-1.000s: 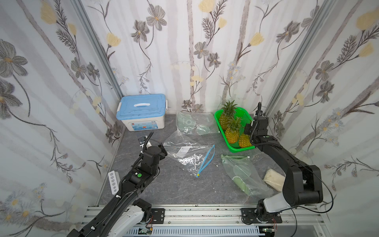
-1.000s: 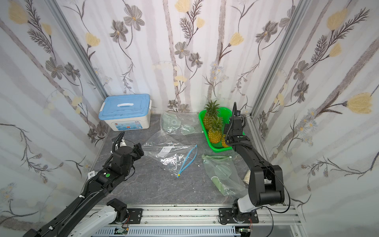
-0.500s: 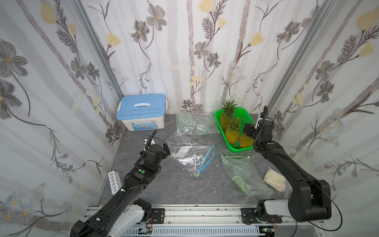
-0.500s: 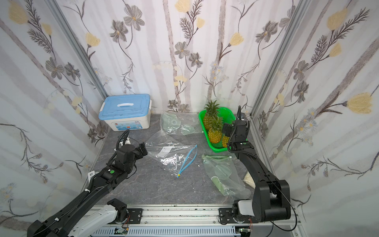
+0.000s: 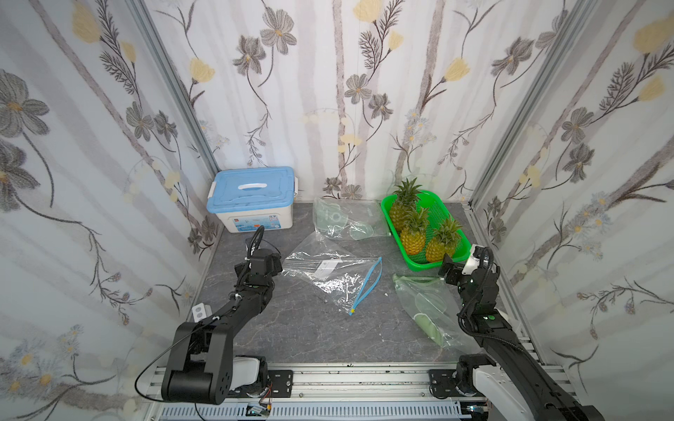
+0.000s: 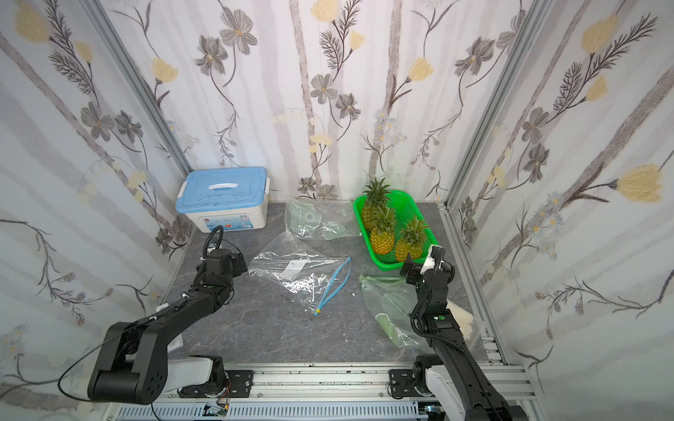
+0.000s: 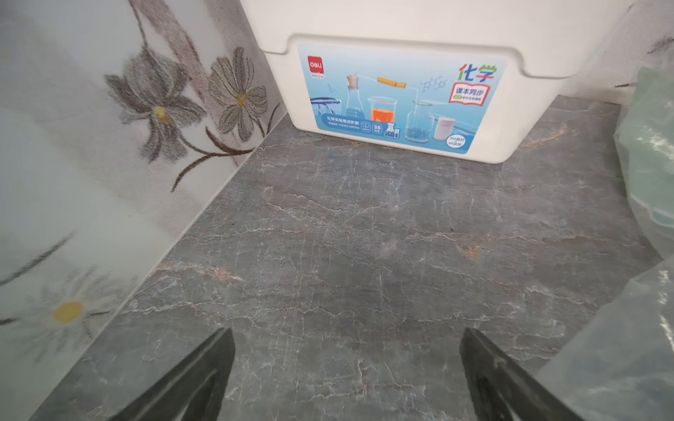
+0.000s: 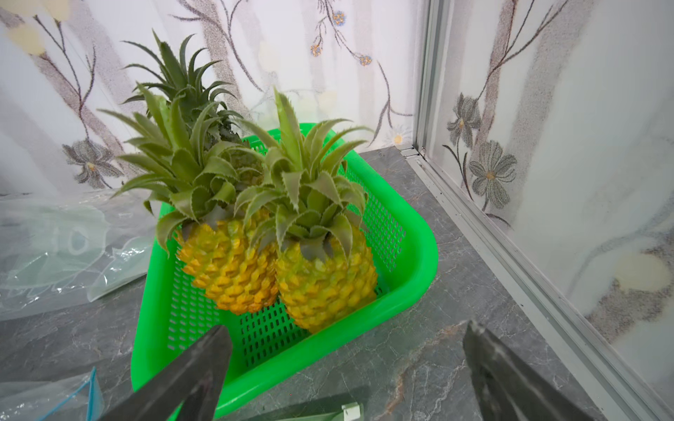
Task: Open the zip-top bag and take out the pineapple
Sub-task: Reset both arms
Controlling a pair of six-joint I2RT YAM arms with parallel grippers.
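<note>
Right wrist view looks straight at three pineapples standing upright and crowded together in a green basket. The nearest one sits at the basket's near end, just beyond the right gripper, whose jaws stand wide apart with nothing between them. The gripper is near the fruit but not touching it, over the basket's near rim.

In both top views the clear zip-top bag lies flat and crumpled in the middle of the table. Its blue zip strip is parted into an open loop, and nothing shows inside. The left gripper sits just beside the bag's left edge, its jaws likewise spread and empty. Its wrist view shows mostly bare table and a white storage box ahead.

Judging from this, the task looks done or very nearly so: the bag is open, no pineapple is in it, the fruit is in the basket and both grippers are free. Which of the three came out of the bag cannot be told. All that seems left is for the arms to clear away.
</note>
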